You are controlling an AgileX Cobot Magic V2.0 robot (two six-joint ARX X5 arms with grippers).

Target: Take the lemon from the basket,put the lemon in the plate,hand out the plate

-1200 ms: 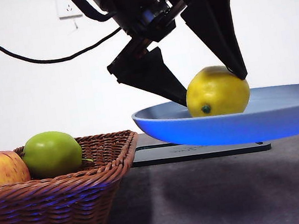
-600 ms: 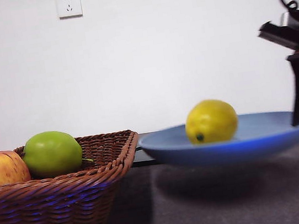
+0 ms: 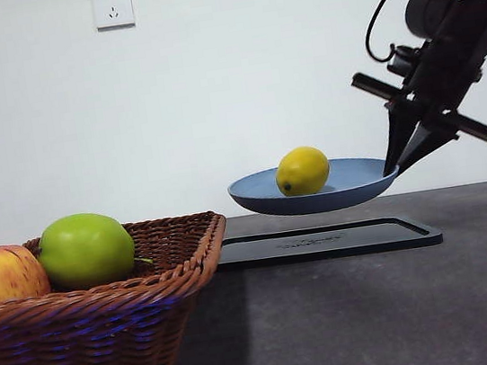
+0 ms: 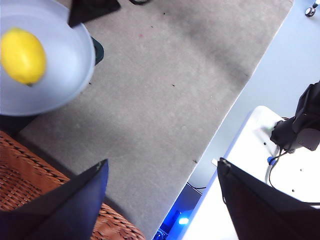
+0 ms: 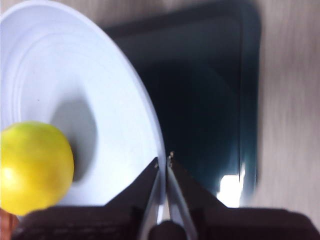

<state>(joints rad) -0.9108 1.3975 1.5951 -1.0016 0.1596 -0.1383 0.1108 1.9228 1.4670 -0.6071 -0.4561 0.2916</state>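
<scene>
White wall with a socket plate [image 3: 112, 8] stands behind a grey desk [image 3: 352, 312], seen level from the front. At the right of that view the right claw [image 3: 396, 168] comes down from a dark arm, and its two black jaws are pressed nearly together on the rim of the plate [image 3: 353, 187], one above and one below the thin edge; the right wrist view shows the same pinch, the jaw tips closed on the pale blue rim with only the rim's thickness between them [image 5: 164, 162]. The plate hangs clear of the desk, level, held by that one edge, directly above the flat black tray [image 3: 329, 242] that lies on the desk. The lemon [image 3: 303, 170] sits inside the plate, a little to the side away from the pinched edge, its dark spot facing the front camera. The left claw [image 4: 162, 175] is high over the desk with its jaws spread wide and nothing between them; from its wrist view the plate and lemon [image 4: 22, 55] lie well off, beyond a corner of the basket [image 4: 30, 170]. The basket [image 3: 112, 346] stands on the desk at the near left, and in it rest a green apple [image 3: 85, 250] and, touching it, a red-yellow apple [image 3: 0, 274].
</scene>
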